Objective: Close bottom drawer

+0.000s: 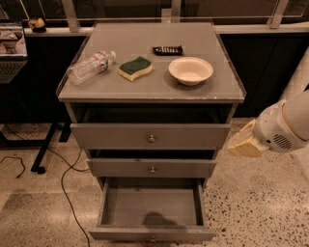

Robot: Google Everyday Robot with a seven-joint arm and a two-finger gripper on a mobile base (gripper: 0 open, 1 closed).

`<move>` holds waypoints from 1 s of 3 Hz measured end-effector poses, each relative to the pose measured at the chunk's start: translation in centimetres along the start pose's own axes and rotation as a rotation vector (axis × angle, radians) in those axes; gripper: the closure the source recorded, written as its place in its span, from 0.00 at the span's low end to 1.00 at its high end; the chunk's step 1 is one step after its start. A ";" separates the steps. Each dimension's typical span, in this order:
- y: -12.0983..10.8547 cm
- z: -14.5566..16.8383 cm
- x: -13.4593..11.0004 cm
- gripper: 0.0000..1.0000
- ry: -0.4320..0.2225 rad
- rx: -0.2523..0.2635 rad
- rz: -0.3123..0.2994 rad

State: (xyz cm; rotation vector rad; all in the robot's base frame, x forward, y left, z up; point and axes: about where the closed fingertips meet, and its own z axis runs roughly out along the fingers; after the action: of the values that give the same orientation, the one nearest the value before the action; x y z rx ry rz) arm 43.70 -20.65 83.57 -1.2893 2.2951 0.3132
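I am looking down on a speckled terrazzo floor that is lying in dim, warm light. At the left a black cable is trailing across it, near the slanted dark leg of a desk. Along the back, a pale ledge is running under slanted frame posts, with dark panelling below.

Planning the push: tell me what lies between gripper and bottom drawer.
Only bare floor, in the camera view, between the gripper right of the cabinet and the bottom drawer.
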 end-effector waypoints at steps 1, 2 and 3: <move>0.2 2.6 1.9 1.00 -0.056 -0.002 0.058; 0.4 6.3 3.9 1.00 -0.090 -0.005 0.101; 0.5 10.2 5.9 1.00 -0.100 -0.030 0.145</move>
State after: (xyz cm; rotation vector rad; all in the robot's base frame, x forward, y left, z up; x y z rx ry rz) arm 43.75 -20.44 71.80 -1.0977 2.3108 0.4524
